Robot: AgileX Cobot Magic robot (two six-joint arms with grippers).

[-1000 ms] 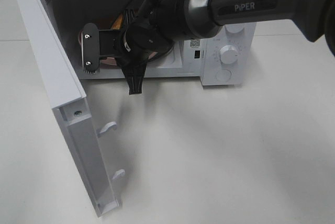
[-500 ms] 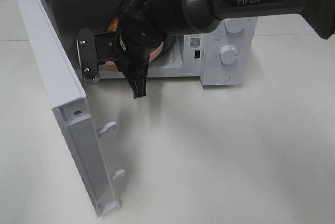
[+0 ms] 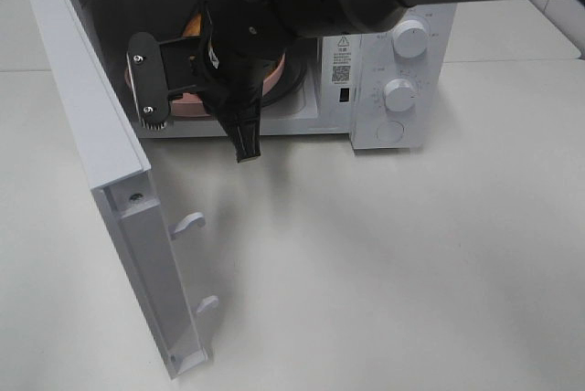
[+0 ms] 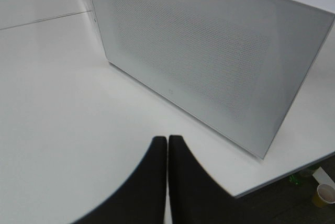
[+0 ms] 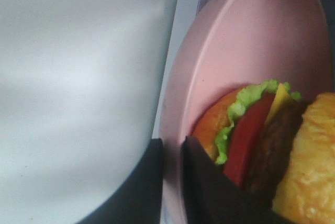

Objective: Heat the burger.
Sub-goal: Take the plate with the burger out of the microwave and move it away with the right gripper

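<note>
Plainly the burger [image 5: 261, 135] lies on a pink plate [image 5: 230, 51], and in the right wrist view its layers read clearly: golden-brown bun, ruffled green lettuce, a red tomato slice, a sliver of yellow cheese and a dark patty, seen edge-on and intact. That view shows the right pincer [image 5: 172, 182] pinched on the plate's rim, one dark finger on either side of the pink edge, so it grips the plate, not the food. From the high camera only a strip of pink and a hint of orange show behind the black wrist, at the mouth of the white microwave [image 3: 402, 62], whose door [image 3: 110, 199] stands swung wide open on the left; whether the plate still rests on the oven floor or hangs just above it I cannot tell. The step in hand, as I judge it, is taking the plated burger out of the cavity. The next move would call for keeping hold of the rim and drawing the plate out of the microwave, so the door can be shut. The left pincer [image 4: 167, 182] is closed and empty, its tips together above the white worktop [image 4: 52, 103], beside the microwave's open door with its perforated window.
</note>
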